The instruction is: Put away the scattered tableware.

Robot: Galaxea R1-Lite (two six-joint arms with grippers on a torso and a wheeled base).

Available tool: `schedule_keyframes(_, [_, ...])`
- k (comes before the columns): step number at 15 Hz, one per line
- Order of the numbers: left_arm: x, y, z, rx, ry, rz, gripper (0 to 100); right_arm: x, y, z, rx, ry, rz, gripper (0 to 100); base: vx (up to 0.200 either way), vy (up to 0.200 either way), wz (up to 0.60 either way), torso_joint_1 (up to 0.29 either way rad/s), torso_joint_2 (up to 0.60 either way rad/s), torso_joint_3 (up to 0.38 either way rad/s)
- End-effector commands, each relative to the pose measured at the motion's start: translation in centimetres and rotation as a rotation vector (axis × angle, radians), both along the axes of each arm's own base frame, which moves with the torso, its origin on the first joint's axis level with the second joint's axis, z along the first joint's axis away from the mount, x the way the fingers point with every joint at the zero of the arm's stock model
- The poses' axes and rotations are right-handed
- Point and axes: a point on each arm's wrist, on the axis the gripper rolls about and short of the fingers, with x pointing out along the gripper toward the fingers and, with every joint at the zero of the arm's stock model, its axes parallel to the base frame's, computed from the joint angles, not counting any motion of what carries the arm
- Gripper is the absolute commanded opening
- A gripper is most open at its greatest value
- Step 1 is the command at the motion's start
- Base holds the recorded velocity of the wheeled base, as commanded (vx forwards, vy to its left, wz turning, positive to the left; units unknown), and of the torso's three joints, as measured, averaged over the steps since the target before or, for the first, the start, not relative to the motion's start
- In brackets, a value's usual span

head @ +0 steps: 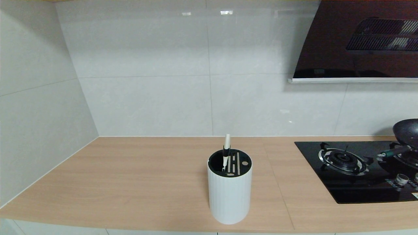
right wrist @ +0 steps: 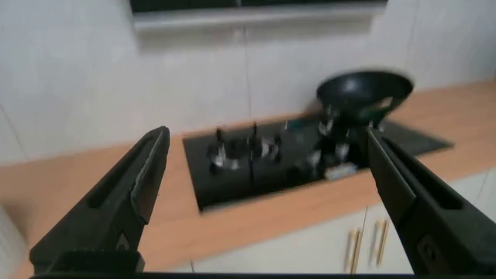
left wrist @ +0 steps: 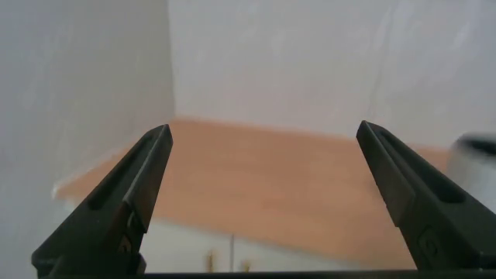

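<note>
- Closest to the head camera is the white ribbed utensil holder (head: 229,195), standing on the wooden countertop (head: 130,182) near its front edge.
- One utensil (head: 226,147) with a pale handle and a dark collar stands in the holder's open compartment, just beside the narrow slots of the black top insert. It is nearly upright and its handle pokes out above the rim.
- That utensil is the one piece of tableware I can make out, so the tidying looks finished or close to it.
- Off to the holder's right, well apart from it, the black hob (head: 356,169) is set into the counter, with a dark wok (head: 406,130) on its far burner. The range hood (head: 359,42) hangs on the wall above them.
- The left gripper (left wrist: 263,130) has its fingers spread wide with nothing between them and hangs off the counter's front edge. A pale blur at the frame's edge may be the holder, though I cannot be sure.
- The right gripper (right wrist: 266,134) is likewise spread wide and empty. It faces the hob (right wrist: 263,167) and wok (right wrist: 364,89) from in front of the counter.
- The main risk is the holder itself. It is tall and narrow and sits near the front edge, so a careless sweep of either arm could tip it or push it off the counter.
- The handle sticking up is the second risk, since a spread finger passing low over the rim could snag it and drag the utensil out or topple the holder.
- Anything else dropped in from too high could miss the open compartment and jam across the slots.
</note>
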Motion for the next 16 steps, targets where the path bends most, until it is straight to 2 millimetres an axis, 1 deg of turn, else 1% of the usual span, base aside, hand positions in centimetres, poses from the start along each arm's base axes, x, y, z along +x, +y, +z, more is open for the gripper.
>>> schedule_keyframes(1, [0.28, -0.04, -1.60, -0.019, 0.037, -0.002, 100, 0.59, 0.18, -1.97, 0.063, 0.052, 0.091, 100, 0.000, 0.000, 0.00, 0.000, 0.00, 0.000])
schedule_keyframes(2, [0.30, -0.17, -1.60, -0.015, 0.038, -0.058, 100, 0.60, 0.29, -1.93, 0.064, 0.052, 0.145, 100, 0.000, 0.000, 0.00, 0.000, 0.00, 0.000])
schedule_keyframes(4, [0.33, -0.30, -1.60, 0.015, 0.044, -0.117, 100, 0.64, 0.47, -2.35, 0.041, 0.097, 0.219, 100, 0.000, 0.000, 0.00, 0.000, 0.00, 0.000])
schedule_keyframes(6, [0.35, -0.56, -1.95, 0.049, 0.081, -0.233, 100, 0.63, 0.50, -2.37, -0.023, 0.113, 0.236, 100, 0.000, 0.000, 0.00, 0.000, 0.00, 0.000])
schedule_keyframes(7, [0.35, -0.60, -1.98, 0.098, 0.090, -0.246, 100, 0.63, 0.51, -2.37, -0.028, 0.114, 0.235, 100, 0.000, 0.000, 0.00, 0.000, 0.00, 0.000])
schedule_keyframes(8, [0.35, -0.60, -1.98, 0.101, 0.090, -0.246, 100, 0.63, 0.51, -2.37, -0.028, 0.114, 0.237, 100, 0.000, 0.000, 0.00, 0.000, 0.00, 0.000])
schedule_keyframes(16, [0.35, -0.60, -1.98, 0.074, 0.087, -0.247, 100, 0.63, 0.50, -2.35, -0.019, 0.111, 0.236, 100, 0.000, 0.000, 0.00, 0.000, 0.00, 0.000])
